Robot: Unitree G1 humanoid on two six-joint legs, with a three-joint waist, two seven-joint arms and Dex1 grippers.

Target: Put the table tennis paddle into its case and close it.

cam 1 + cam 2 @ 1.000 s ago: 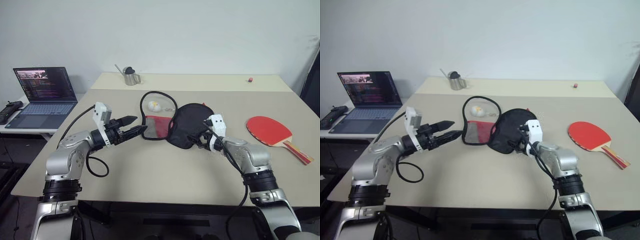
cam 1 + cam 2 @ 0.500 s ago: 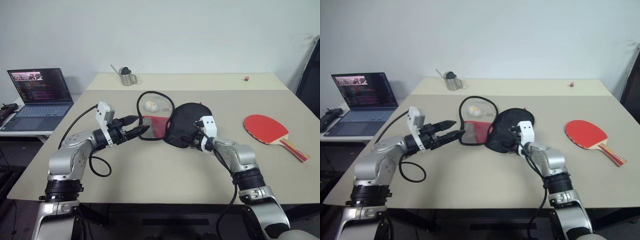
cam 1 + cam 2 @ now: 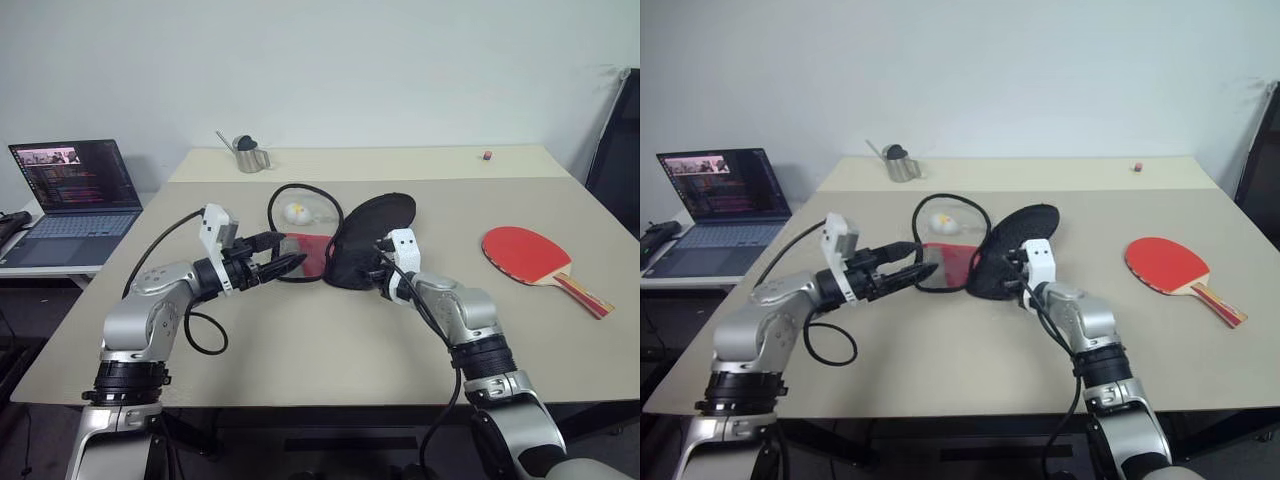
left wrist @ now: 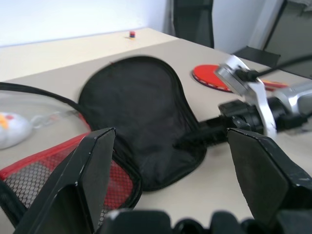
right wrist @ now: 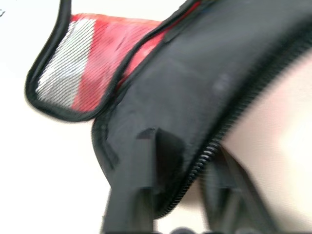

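Two grippers worked the case (image 3: 362,240) mid-table: the right gripper (image 3: 377,276) seemingly pinched its black flap, the left gripper (image 3: 290,259) was spread by the mesh half. That thin pinch could slip; the paddle (image 3: 530,253) lay toward the table's right edge.

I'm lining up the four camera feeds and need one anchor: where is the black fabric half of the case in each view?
Left eye view: black fabric half at table centre, just right of the red mesh half.
Right eye view: the same, centre of the table.
Left wrist view: middle, dark oval.
Right wrist view: upper right, zip edge between the fingers.
Shared landmark: the red mesh half beside it.
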